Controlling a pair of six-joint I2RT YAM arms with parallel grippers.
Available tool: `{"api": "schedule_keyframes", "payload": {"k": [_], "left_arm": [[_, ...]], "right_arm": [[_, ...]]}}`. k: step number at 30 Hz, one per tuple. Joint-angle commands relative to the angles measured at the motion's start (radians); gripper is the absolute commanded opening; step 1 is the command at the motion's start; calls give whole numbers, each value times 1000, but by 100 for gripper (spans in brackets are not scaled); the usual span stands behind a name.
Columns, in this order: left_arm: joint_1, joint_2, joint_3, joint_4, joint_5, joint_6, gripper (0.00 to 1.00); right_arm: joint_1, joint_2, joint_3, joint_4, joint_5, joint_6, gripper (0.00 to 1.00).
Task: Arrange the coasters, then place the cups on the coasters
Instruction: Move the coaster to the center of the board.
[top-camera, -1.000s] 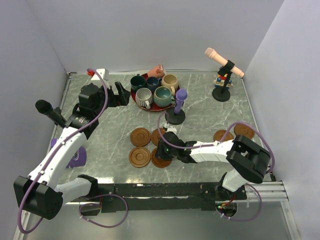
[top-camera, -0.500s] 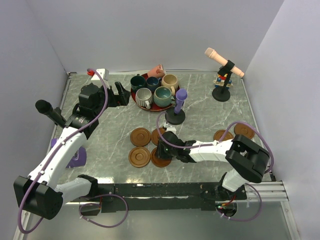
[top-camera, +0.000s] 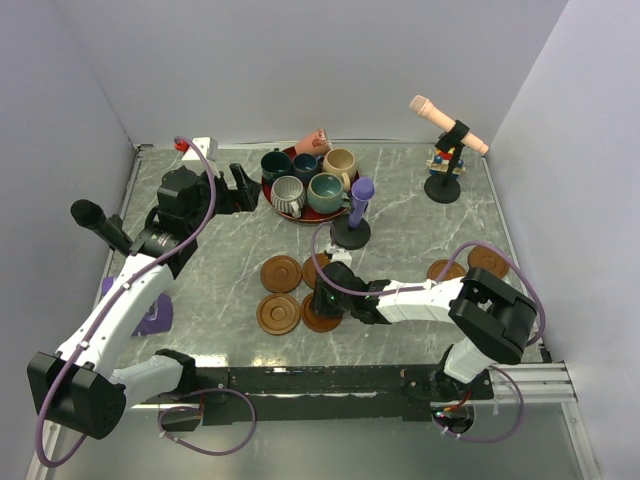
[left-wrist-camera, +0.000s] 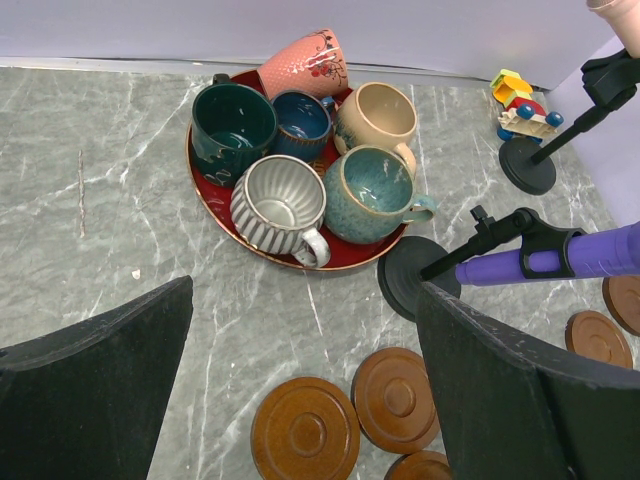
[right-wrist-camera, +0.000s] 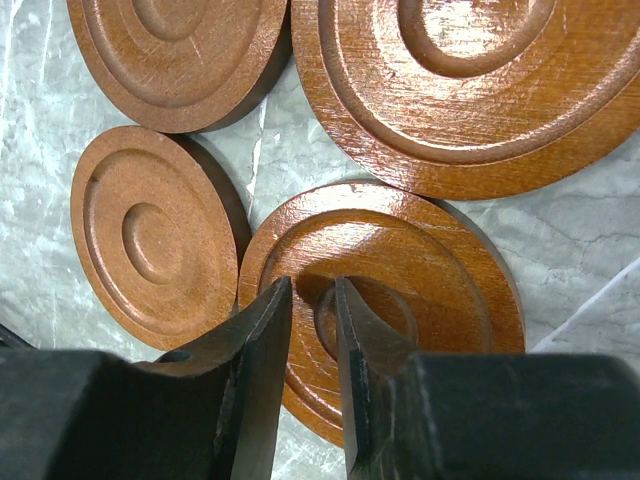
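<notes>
The right gripper (right-wrist-camera: 312, 290) points down onto a coaster (right-wrist-camera: 430, 255). Its fingers are nearly together, leaving a thin gap above the inner ring, and I cannot tell whether they pinch it. This coaster lies mid-table, with three other coasters (top-camera: 281, 272) close by at its 9, 10 and 12 o'clock. Two more lie well apart at 2 o'clock.

At 12 o'clock the red plate (left-wrist-camera: 350, 252) holds all six cups (left-wrist-camera: 278, 205), the pink one tipped over at the far rim. A purple microphone (top-camera: 361, 190) stands between the plate and the coasters. The left gripper (top-camera: 247, 188) hovers released, fingers wide, at the plate's 9 o'clock.
</notes>
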Motion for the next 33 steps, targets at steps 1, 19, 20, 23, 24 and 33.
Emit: {"api": "schedule_keyframes", "payload": {"k": [1, 19, 20, 23, 24, 33], "left_arm": [[-5, -11, 8, 30, -1, -4, 96], [-5, -5, 10, 34, 22, -1, 97], [-5, -5, 8, 36, 22, -1, 97], [-6, -8, 7, 36, 20, -2, 97], [-6, -7, 8, 36, 20, -4, 97], [-9, -17, 1, 39, 10, -10, 96]], "right_arm": [[-3, -9, -13, -34, 45, -45, 33], [36, -340, 5, -69, 73, -158, 46], [33, -369, 9, -116, 111, -172, 47], [10, -470, 20, -239, 208, -198, 52], [-21, -515, 16, -287, 226, -206, 53], [-474, -880, -145, -399, 202, -269, 55]]}}
